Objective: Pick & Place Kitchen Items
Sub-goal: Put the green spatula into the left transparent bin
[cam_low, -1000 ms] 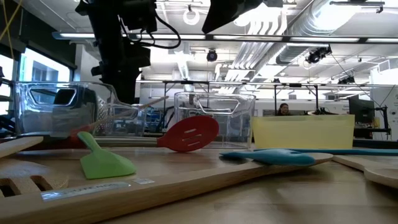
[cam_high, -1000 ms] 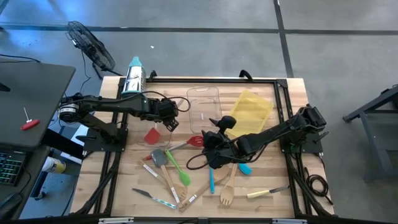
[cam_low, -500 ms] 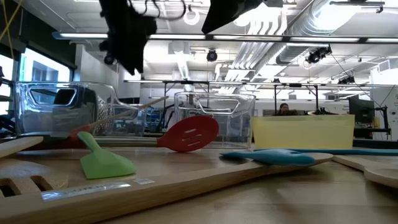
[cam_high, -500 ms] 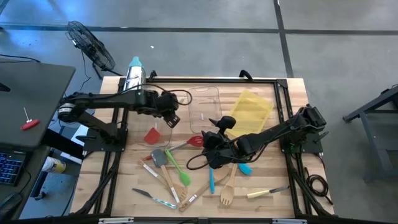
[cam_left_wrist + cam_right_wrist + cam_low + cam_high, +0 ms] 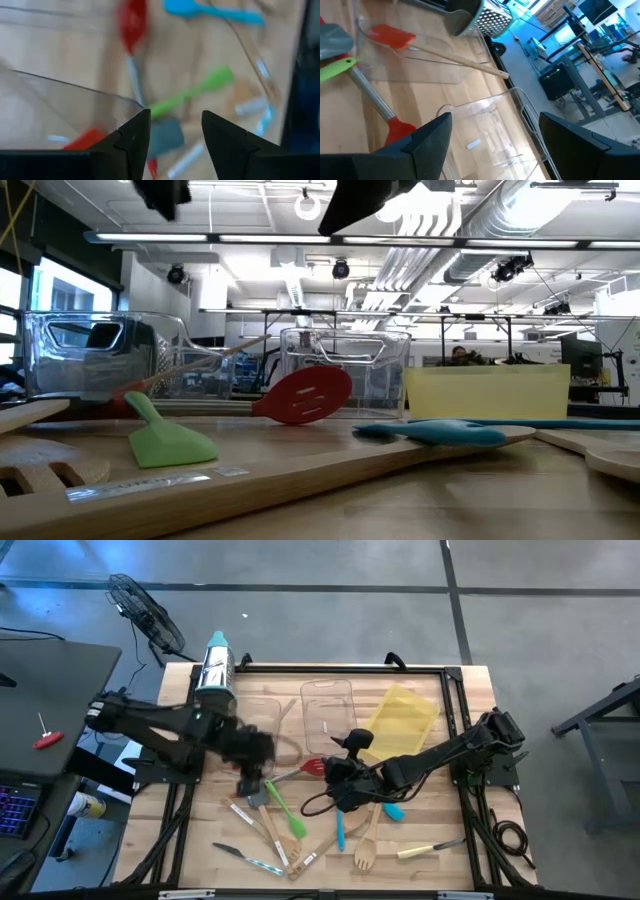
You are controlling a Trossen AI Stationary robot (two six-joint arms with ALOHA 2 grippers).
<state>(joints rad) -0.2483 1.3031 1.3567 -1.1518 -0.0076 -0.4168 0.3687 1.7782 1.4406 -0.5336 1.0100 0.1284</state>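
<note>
Several kitchen items lie on the near half of the table: a grey spatula (image 5: 257, 793), a green spatula (image 5: 287, 817), a red slotted spatula (image 5: 312, 767), a teal spatula (image 5: 393, 810), a wooden fork (image 5: 365, 852) and small knives (image 5: 430, 850). My left gripper (image 5: 256, 754) is open and empty, above the table just near of the left clear bin (image 5: 262, 718). Its wrist view shows the green spatula (image 5: 192, 91) and the grey spatula (image 5: 166, 136) beyond its fingers. My right gripper (image 5: 335, 778) is open and empty, beside the red slotted spatula. A red spatula (image 5: 391, 35) with a wooden handle lies in the left clear bin.
A second clear bin (image 5: 328, 705) and a yellow bin (image 5: 403, 715) stand at the far middle. A steel cylinder with a teal cap (image 5: 214, 665) stands at the far left. A black cable (image 5: 315, 800) loops under my right arm. Bare wood shows at the near right.
My left gripper has gone from above the left clear bin toward the table's near edge and now hangs over the spatulas near that bin. In the low view it has all but left the picture at the top. My right arm has kept still.
</note>
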